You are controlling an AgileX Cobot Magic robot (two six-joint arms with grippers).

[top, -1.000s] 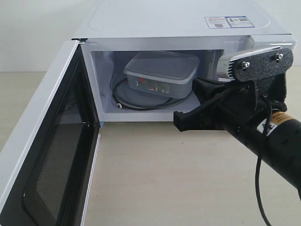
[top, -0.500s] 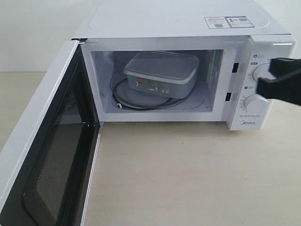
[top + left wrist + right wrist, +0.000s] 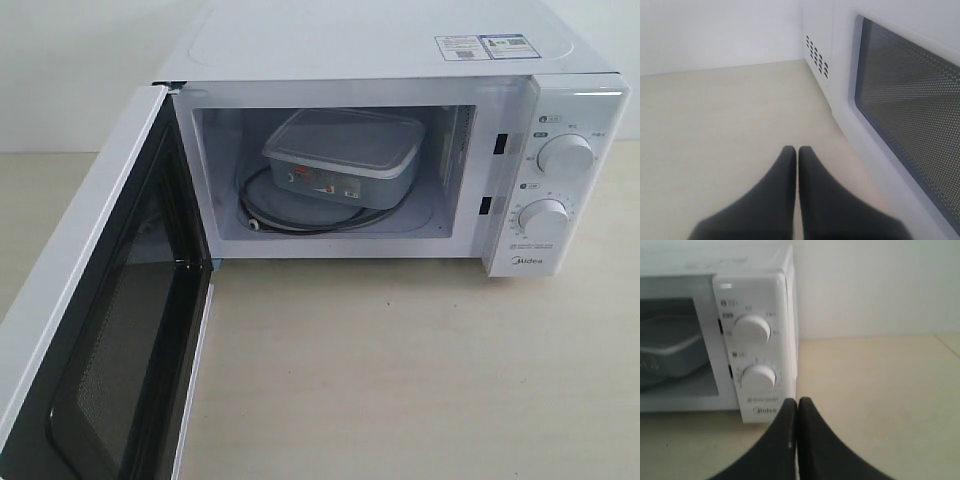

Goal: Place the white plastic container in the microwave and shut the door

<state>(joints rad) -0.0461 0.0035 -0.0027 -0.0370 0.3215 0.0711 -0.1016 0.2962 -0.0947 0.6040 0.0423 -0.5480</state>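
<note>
counter [image 3: 400, 380]: pale beige, bare stretch seen nearest, in front of the microwave.
door [image 3: 60, 330]: swung wide open toward the camera at left; dark window and black inner frame shown.
left claw [image 3: 797, 152]: fingers pressed together, nothing held; hung over the counter just beside the door's outer face.
right claw [image 3: 797, 402]: fingers pressed together, nothing held; pointed at the dial panel, apart from it.
microwave [image 3: 380, 40]: white, set on the counter; two round dials [image 3: 565, 155] stacked on the right panel.
white plastic container [image 3: 345, 150]: placed inside the cavity, lid on, rested on the glass turntable [image 3: 262, 207], slightly askew.
wall [image 3: 70, 70]: plain white, behind.
</note>
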